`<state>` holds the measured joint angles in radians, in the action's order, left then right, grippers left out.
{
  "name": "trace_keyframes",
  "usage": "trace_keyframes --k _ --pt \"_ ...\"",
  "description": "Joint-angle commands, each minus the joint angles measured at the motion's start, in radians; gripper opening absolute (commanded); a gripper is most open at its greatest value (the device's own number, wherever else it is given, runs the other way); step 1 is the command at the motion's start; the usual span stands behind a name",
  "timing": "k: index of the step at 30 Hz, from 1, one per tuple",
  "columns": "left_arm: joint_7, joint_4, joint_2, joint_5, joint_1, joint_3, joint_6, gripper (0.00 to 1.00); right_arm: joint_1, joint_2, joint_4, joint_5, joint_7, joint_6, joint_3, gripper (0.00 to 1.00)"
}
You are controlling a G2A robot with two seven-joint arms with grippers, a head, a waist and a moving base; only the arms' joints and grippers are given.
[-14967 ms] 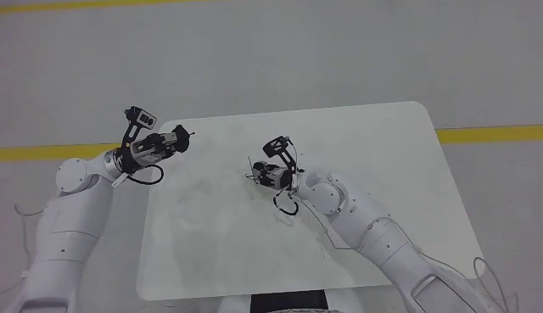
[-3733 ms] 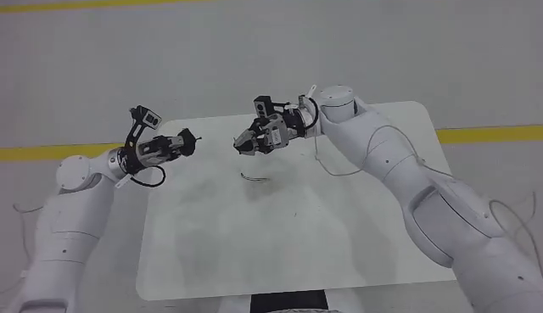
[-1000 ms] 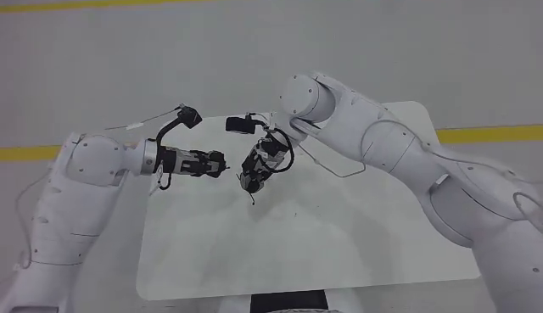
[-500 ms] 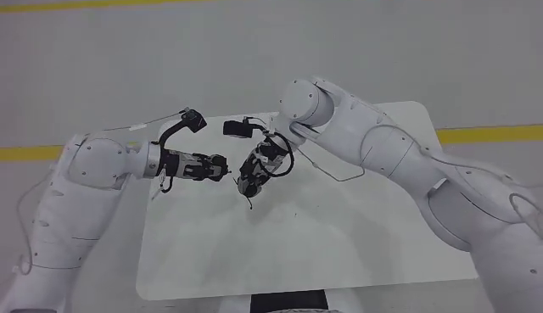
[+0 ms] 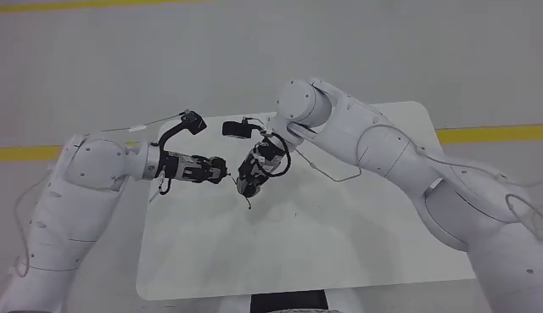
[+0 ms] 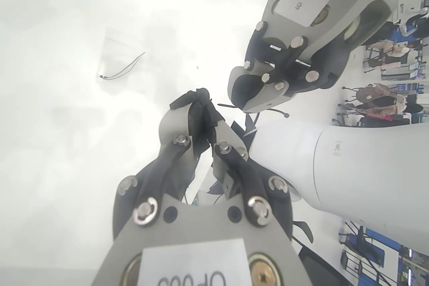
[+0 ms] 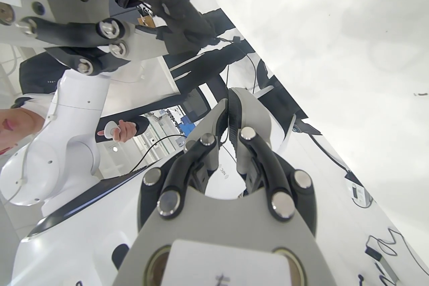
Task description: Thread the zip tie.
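Zip tie [image 6: 285,114]: thin black strip with a small square head, held in the air above the tabletop [image 5: 339,228]. It's pinched mid-length in my clenched right gripper [image 6: 245,106], tail pointing at the left gripper [image 6: 200,98] just beside it. I judge it near weightless, springy and slick, so it will flex and twist if held far from the end; best gripped close to the tail tip. Left gripper is clenched too, can't tell on what.
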<state>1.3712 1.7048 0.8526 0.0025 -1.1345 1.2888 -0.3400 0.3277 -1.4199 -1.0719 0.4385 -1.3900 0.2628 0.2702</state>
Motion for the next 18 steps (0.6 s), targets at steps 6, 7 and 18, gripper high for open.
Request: trace_keyframes --k 6,7,18 --pt "0.000 0.000 0.000 0.000 0.000 0.000 0.000 0.00 0.022 0.002 -0.013 -0.013 0.032 0.003 0.010 0.00" --pt "0.000 0.000 0.000 0.000 0.000 0.000 0.000 0.00 0.024 0.003 -0.015 -0.016 0.032 0.005 0.013 0.00" --pt "0.000 0.000 0.000 0.000 0.000 0.000 0.000 0.00 0.035 -0.008 -0.010 -0.055 0.024 0.024 0.032 0.00"
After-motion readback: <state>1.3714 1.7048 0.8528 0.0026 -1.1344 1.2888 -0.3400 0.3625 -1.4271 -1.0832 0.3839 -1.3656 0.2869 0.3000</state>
